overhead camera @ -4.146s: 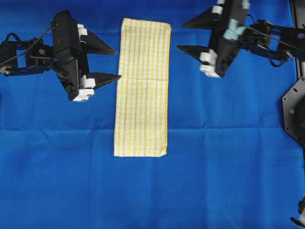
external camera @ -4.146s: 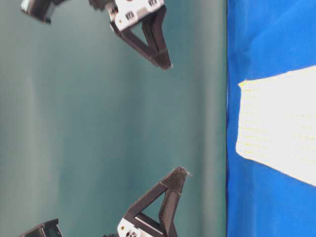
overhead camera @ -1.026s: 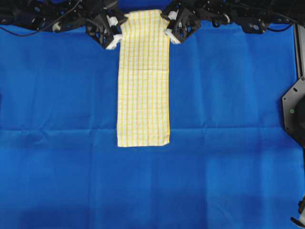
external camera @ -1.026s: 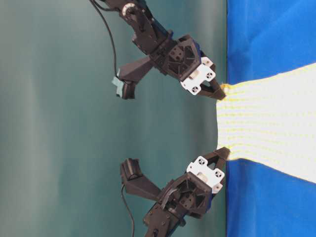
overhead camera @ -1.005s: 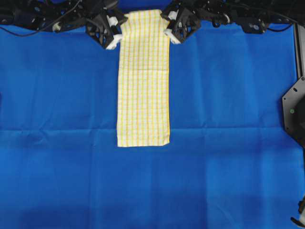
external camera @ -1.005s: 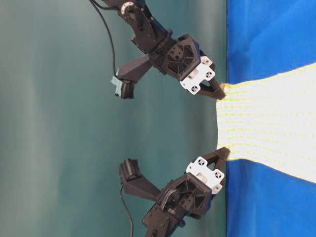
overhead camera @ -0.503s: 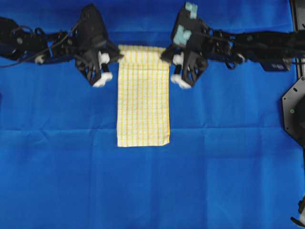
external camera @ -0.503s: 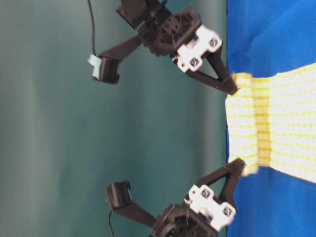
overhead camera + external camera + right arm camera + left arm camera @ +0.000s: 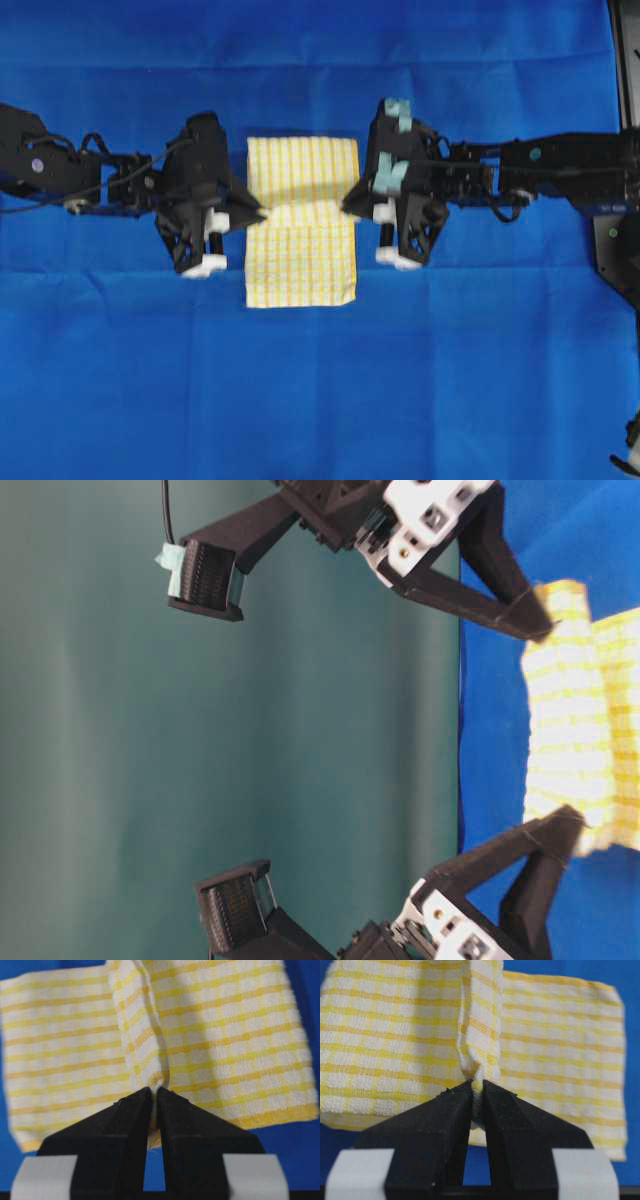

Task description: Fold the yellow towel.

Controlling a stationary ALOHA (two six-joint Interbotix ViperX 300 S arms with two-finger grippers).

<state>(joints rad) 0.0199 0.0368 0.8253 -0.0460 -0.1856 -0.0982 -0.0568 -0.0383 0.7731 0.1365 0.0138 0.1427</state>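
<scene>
**Both hands pinch the towel mid-fold**

From overhead, the yellow towel (image 9: 301, 221) lies partly doubled on the blue cloth (image 9: 320, 400), with the left hand (image 9: 248, 213) and right hand (image 9: 352, 207) at its two side edges. Only the wrist views show the grip: each hand's fingers (image 9: 455, 1125) are clenched on a bunched towel edge. The table-level view shows that held edge lifted off the table.
</scene>
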